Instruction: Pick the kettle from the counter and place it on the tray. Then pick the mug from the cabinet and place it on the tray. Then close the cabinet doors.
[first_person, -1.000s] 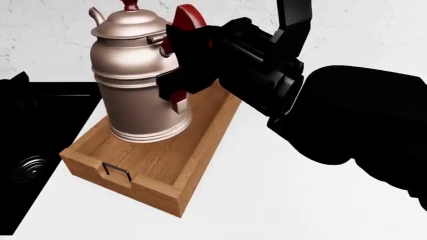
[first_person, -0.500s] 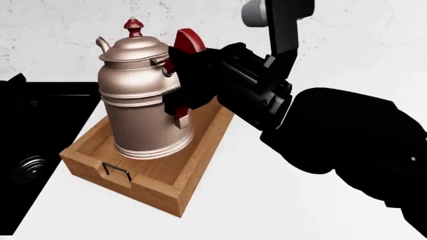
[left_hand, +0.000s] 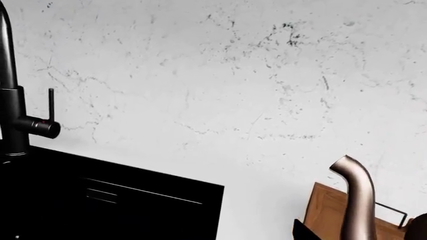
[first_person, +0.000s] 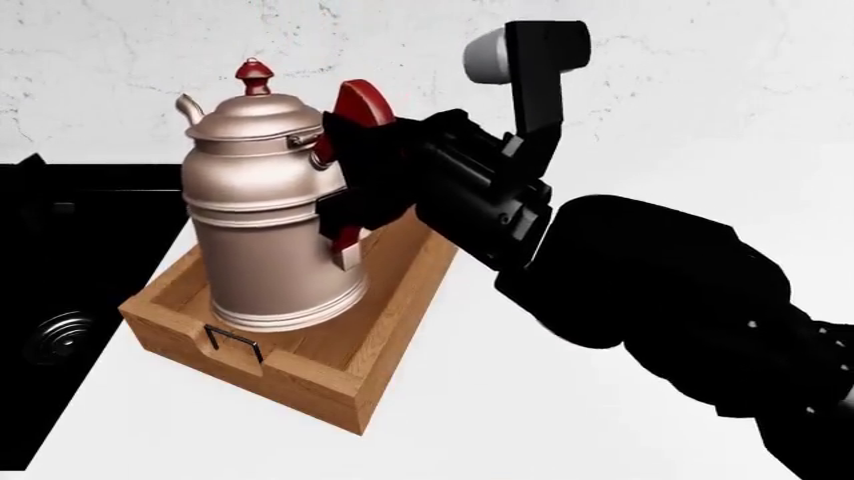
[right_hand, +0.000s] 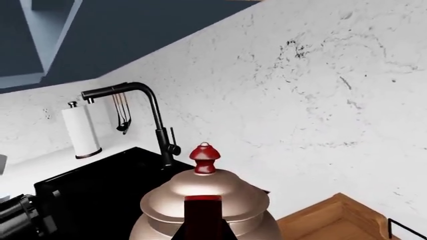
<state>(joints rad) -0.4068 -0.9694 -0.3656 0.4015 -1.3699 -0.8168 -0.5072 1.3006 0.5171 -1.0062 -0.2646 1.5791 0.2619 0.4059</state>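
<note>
Right hand (first_person: 350, 190) pinching the kettle (first_person: 260, 215) by its red handle; kettle in the tray (first_person: 380, 345), whether seated or just above, cannot tell. Risk: letting go early tips it. Left hand unseen.

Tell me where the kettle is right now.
In the head view the kettle stands upright in the wooden tray at left of centre, just right of the black sink, with the right gripper on its red handle.
</note>
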